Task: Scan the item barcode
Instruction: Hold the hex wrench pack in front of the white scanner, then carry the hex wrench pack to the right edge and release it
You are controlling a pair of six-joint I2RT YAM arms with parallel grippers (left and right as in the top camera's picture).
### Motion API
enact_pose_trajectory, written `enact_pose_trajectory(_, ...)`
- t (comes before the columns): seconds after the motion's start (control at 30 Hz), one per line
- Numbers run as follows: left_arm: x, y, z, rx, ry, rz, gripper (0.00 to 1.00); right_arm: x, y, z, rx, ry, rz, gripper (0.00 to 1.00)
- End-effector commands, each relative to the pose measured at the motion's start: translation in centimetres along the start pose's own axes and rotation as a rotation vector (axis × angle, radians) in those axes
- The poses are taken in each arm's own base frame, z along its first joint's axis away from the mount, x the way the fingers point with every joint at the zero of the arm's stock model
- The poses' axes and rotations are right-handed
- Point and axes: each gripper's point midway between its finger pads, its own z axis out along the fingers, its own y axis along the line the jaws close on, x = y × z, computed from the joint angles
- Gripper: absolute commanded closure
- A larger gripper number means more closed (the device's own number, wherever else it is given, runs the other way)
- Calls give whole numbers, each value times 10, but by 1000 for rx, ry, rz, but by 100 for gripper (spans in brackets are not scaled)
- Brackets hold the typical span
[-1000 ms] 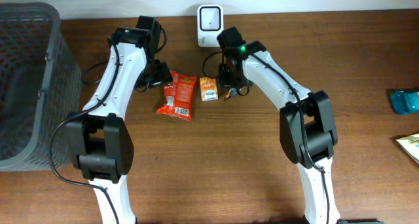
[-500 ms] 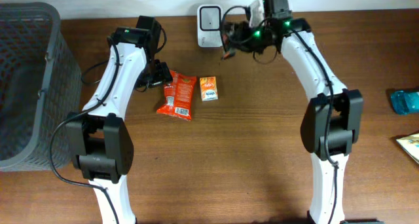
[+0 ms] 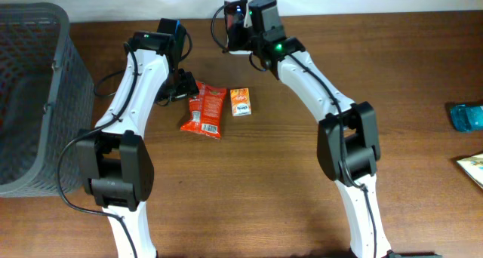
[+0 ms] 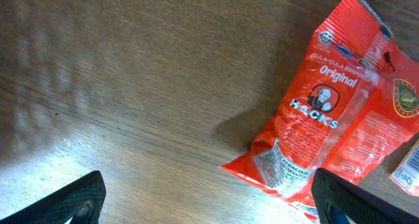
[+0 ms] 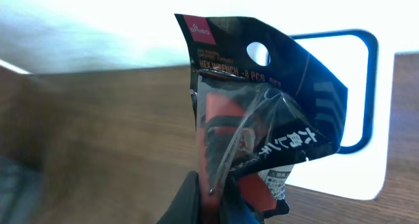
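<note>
At the desk's far edge, the right gripper point(image 5: 216, 207), clenched on a hex wrench packet point(image 5: 262, 112), presents it to the barcode scanner point(image 5: 353, 93); scan unconfirmed, left gripper point(image 3: 182, 87) released.

The packet point(image 3: 204, 112) is red with white lettering, the box point(image 3: 241, 102) orange, the wrench pack point(image 5: 262, 119) black and red, the basket point(image 3: 34, 99) grey.
</note>
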Motion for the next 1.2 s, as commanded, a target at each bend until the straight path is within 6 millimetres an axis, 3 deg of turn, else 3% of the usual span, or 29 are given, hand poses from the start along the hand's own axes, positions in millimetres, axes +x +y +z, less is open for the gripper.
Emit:
enact_pose_trajectory(0.0, -1, 3, -6, -4, -18, -12, 1, -6, -27, 7, 100, -44, 38, 96)
enact_pose_trajectory(0.2, -1, 3, -6, -4, -18, -12, 1, -13, -38, 5, 105, -56, 52, 96)
enact_pose_trajectory(0.3, -1, 3, -6, -4, -18, -11, 1, -29, -36, -5, 58, -68, 60, 96)
enact_pose_trajectory(0.37, -1, 3, -6, -5, -18, -12, 1, -46, -37, -22, 46, -86, 67, 96)
enact_pose_trajectory(0.47, -1, 3, -6, -4, -18, -12, 1, -76, -61, -63, 100, -105, 103, 96)
enact_pose_trajectory(0.6, -1, 3, -6, -4, -18, -11, 1, -94, -145, -121, 310, -104, 236, 96)
enact_pose_trajectory(0.67, -1, 3, -6, -5, -18, -12, 1, -87, -198, -152, 411, -61, 315, 96)
enact_pose_trajectory(0.77, -1, 3, -6, -4, -18, -11, 1, -59, -281, -202, 581, 30, 458, 96)
enact_pose_trajectory(0.9, -1, 3, -6, -5, -18, -12, 1, 4, -392, -302, 943, 153, 653, 96)
enact_pose_trajectory(1.0, -1, 3, -6, -4, -18, -11, 1, 43, -443, -360, 1088, 192, 772, 96)
enact_pose_trajectory(1.1, -1, 3, -6, -4, -18, -11, 1, 72, -475, -398, 1142, 200, 878, 95)
enact_pose_trajectory(1.17, -1, 3, -6, -4, -18, -11, 1, 85, -487, -417, 1165, 200, 924, 89)
